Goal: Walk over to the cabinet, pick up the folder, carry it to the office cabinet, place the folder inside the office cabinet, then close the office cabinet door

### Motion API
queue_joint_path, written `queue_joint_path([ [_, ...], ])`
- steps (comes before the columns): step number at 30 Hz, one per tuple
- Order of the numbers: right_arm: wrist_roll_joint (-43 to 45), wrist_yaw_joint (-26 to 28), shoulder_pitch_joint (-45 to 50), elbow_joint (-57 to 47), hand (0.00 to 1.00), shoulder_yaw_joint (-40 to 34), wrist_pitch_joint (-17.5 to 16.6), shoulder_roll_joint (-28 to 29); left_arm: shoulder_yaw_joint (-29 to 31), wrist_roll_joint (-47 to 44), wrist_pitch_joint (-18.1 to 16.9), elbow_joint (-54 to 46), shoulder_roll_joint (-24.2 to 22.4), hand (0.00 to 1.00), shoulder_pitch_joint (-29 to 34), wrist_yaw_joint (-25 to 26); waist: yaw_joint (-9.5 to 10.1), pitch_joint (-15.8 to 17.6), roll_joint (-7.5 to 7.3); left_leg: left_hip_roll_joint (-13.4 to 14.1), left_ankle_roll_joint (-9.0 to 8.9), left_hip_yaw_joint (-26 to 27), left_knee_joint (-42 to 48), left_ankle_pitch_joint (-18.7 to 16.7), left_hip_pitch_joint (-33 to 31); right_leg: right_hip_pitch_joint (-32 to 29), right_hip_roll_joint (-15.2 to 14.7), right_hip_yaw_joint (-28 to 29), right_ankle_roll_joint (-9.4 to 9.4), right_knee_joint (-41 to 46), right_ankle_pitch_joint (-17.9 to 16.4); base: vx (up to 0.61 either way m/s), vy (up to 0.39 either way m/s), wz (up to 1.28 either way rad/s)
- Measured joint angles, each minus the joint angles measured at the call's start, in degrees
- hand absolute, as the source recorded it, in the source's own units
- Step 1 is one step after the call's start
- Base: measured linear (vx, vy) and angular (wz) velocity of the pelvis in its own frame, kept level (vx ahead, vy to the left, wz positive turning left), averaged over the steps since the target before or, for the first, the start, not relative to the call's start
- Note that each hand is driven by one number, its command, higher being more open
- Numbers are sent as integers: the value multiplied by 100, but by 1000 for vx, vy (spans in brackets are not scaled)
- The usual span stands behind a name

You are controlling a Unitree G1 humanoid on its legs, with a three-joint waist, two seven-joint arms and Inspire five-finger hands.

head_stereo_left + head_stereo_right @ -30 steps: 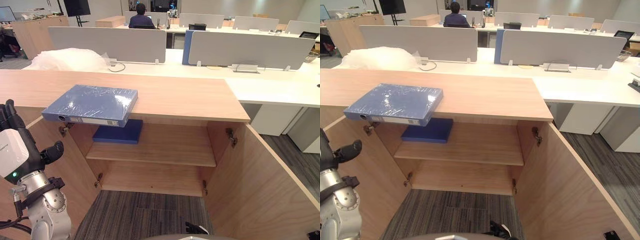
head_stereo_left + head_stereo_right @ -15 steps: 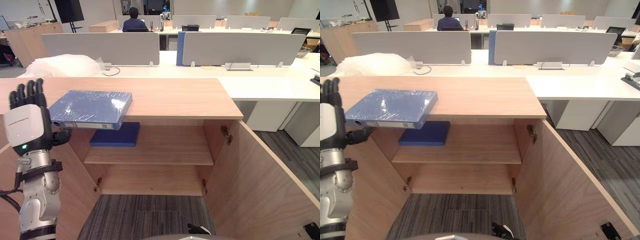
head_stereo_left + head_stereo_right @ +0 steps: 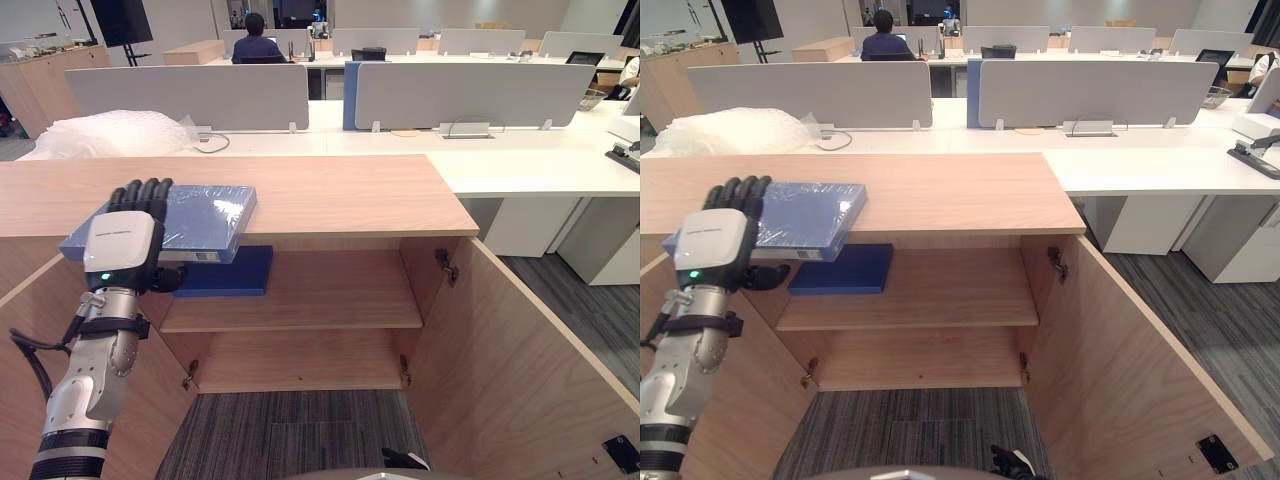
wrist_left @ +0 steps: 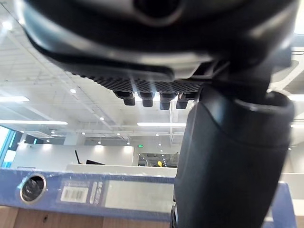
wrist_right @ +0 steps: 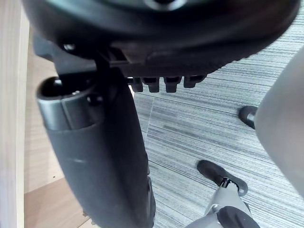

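The wooden cabinet (image 3: pixel 340 195) stands with both doors swung wide. The blue folder (image 3: pixel 205 215), wrapped in clear film, lies flat on the cabinet's top near its left end. Its labelled spine juts out past the cabinet's front edge.

The left robot hand (image 3: pixel 120 250) is raised in front of the cabinet at that spine. Its fingers (image 3: pixel 140 192) are straight and spread over the folder's upper face, and its thumb (image 3: pixel 168 280) sticks out below the spine. Whether they touch the folder cannot be told. In the left wrist view the folder's spine (image 4: pixel 118 194) runs just past the thumb.

Inside the cabinet, a darker blue folder (image 3: pixel 230 275) lies flat on the left part of the upper shelf (image 3: pixel 320 295).

The right robot hand (image 5: pixel 161 28) shows in its own wrist view over grey carpet (image 5: pixel 213 123), beside a wooden panel of the cabinet. Its fingers are straight and relaxed, and it holds nothing.

Behind the cabinet runs a white table (image 3: pixel 520 165) with grey divider screens (image 3: pixel 190 95). A heap of bubble wrap (image 3: pixel 110 132) lies on it behind the cabinet's left end. Far beyond the cabinet a person (image 3: pixel 250 40) sits facing away.
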Motion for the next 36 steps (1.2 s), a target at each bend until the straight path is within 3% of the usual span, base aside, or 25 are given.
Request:
queue_joint_path([
  [4, 1, 0, -7, -1, 100, -51, -15, -11, -89, -31, -1, 242, 74, 100, -89, -78, -62, 4, 19, 3, 2, 40, -94, 74, 3, -58, 6, 38, 2, -4, 39, -22, 1, -5],
  [5, 0, -1, -8, -2, 100, -55, -15, -36, -142, -30, -39, 336, 97, 0, -150, -136, -66, 16, 36, 2, 9, 51, -123, 99, 11, -63, 5, 49, 8, -13, 62, -19, 5, -3],
  [30, 6, 7, -4, -95, 100, -171, -38, -196, -570, 150, -111, 1018, 772, 0, -1033, -15, -209, -25, 157, -6, 20, 236, -251, 147, 101, -61, 9, 230, 44, -132, 171, -7, 4, -3],
  [35, 15, 1, -2, -83, 100, -313, -38, -174, -468, -77, 8, -140, 535, 0, -584, -188, -179, 14, 114, -27, 33, 197, -238, 154, 51, -79, -18, 216, 48, -135, 171, -3, 5, 3],
  [36, 20, 0, -8, -55, 100, -488, -38, -153, -256, -275, -74, -954, 77, 0, -161, -204, -155, 22, 102, -43, 35, 182, -236, 153, 22, -106, -35, 213, 50, -135, 169, -1, 20, 5],
])
